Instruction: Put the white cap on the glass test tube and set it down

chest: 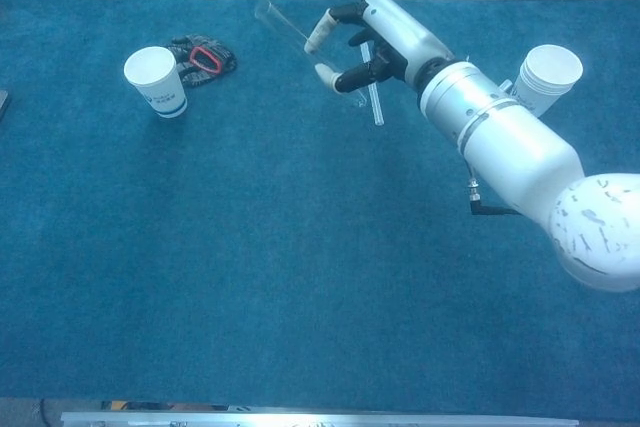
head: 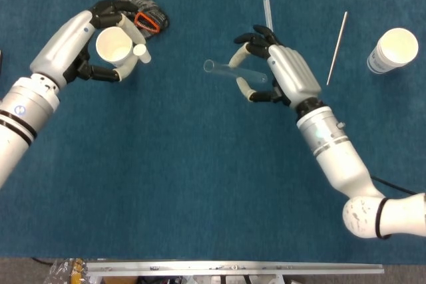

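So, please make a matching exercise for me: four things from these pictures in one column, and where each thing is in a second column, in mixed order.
Things:
1. glass test tube
2. white cap
3. thin rod
4. dark cloth with orange clip

Places:
A. at the fingertips of the left hand
B. lying on the table beside the left paper cup
C. held in the fingers of the right hand
D. lying on the table near the right paper cup

Pairs: 1-C, 2-A, 3-D, 4-B
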`<state>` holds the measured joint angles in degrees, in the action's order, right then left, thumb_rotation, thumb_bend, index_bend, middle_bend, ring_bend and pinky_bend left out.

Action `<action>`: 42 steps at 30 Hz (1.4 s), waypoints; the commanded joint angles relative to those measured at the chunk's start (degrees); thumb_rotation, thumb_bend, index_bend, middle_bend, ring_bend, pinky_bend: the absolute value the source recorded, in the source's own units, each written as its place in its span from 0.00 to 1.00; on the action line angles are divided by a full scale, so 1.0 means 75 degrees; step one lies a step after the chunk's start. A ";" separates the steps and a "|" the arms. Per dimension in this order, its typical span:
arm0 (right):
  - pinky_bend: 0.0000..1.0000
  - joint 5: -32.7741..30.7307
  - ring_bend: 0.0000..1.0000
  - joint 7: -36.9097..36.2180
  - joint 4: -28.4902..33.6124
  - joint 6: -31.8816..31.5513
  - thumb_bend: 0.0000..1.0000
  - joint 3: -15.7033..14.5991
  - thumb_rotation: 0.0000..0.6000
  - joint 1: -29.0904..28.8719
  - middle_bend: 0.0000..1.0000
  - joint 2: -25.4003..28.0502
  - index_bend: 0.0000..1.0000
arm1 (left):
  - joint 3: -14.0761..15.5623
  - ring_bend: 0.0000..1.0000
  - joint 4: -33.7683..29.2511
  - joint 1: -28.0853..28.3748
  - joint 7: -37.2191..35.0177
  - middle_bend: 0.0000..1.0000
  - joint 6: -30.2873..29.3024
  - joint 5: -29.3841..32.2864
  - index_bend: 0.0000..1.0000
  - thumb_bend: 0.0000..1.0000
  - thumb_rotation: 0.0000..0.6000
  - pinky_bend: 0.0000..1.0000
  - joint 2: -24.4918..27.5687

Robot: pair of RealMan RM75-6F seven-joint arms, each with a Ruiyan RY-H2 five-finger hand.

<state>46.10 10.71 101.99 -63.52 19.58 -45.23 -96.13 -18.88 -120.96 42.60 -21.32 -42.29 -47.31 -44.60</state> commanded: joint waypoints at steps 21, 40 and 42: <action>0.18 -0.0900 0.05 -0.0025 -0.0751 0.0227 0.44 0.0766 1.00 -0.0607 0.25 -0.0942 0.66 | -0.0140 0.00 -0.0278 0.0224 0.0522 0.16 -0.1243 0.1202 0.45 0.40 1.00 0.09 -0.1127; 0.18 -0.1072 0.05 -0.0255 -0.1022 0.0326 0.43 0.0986 1.00 -0.0749 0.25 -0.1276 0.66 | -0.0299 0.00 0.0072 0.0293 0.0664 0.16 -0.1583 0.1508 0.44 0.40 1.00 0.09 -0.2045; 0.18 -0.1091 0.05 -0.0285 -0.1033 0.0347 0.43 0.1008 1.00 -0.0751 0.25 -0.1283 0.66 | -0.0303 0.00 0.0104 0.0304 0.0705 0.16 -0.1594 0.1528 0.44 0.40 1.00 0.09 -0.2117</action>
<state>37.95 8.64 94.26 -60.92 27.08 -50.87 -105.72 -21.12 -120.28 44.83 -16.14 -54.19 -35.92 -60.34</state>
